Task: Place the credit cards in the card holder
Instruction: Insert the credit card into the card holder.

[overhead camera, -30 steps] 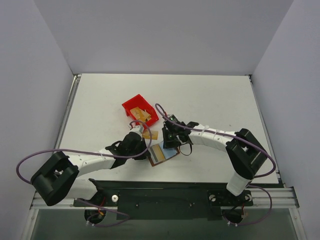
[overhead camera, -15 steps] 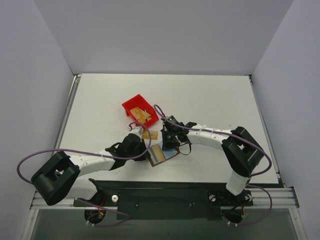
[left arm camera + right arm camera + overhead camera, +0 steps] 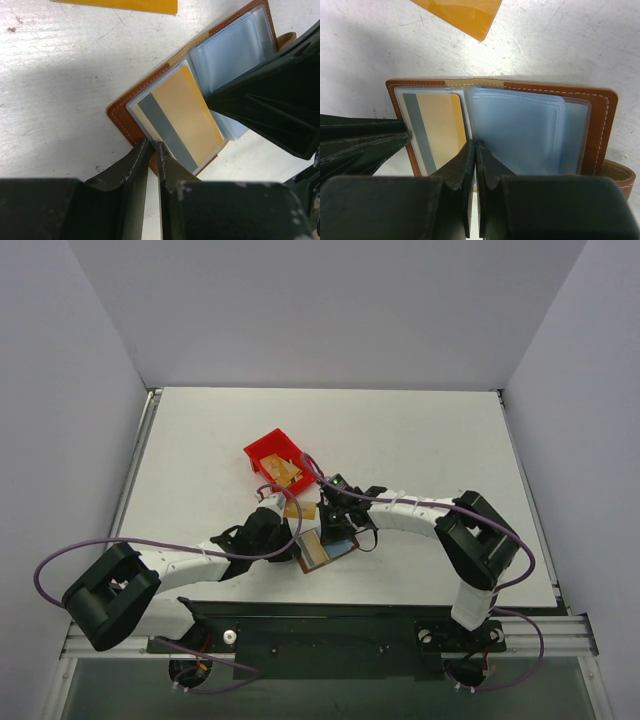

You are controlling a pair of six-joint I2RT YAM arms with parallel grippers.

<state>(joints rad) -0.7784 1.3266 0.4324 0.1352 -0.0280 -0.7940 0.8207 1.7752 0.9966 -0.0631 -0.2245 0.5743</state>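
- Left gripper (image 3: 152, 146) reached in from 8 o'clock in the overhead view. Its jaws were nearly together and pinched the card holder's (image 3: 118, 113) brown edge beside the striped card (image 3: 186, 116).
- Red bin (image 3: 262, 447) sat on the table (image 3: 430, 440) at 12 o'clock from that gripper, with several gold cards (image 3: 286, 471) lying inside.
- One loose card (image 3: 462, 14) lay flat on the table, just beyond the holder at 12 o'clock and not touching it.
- Card holder lay open between the two grippers. The striped card was tucked under the clear sleeve of its left page, pale blue sleeves (image 3: 520, 135) covered the right page, and the snap tab (image 3: 620, 177) stuck out at 4 o'clock.
- Right gripper (image 3: 475, 146) came in from 3 o'clock, clenched tight, fingertips at the fold between the card page and the blue sleeves. I could not tell whether a sleeve was nipped.
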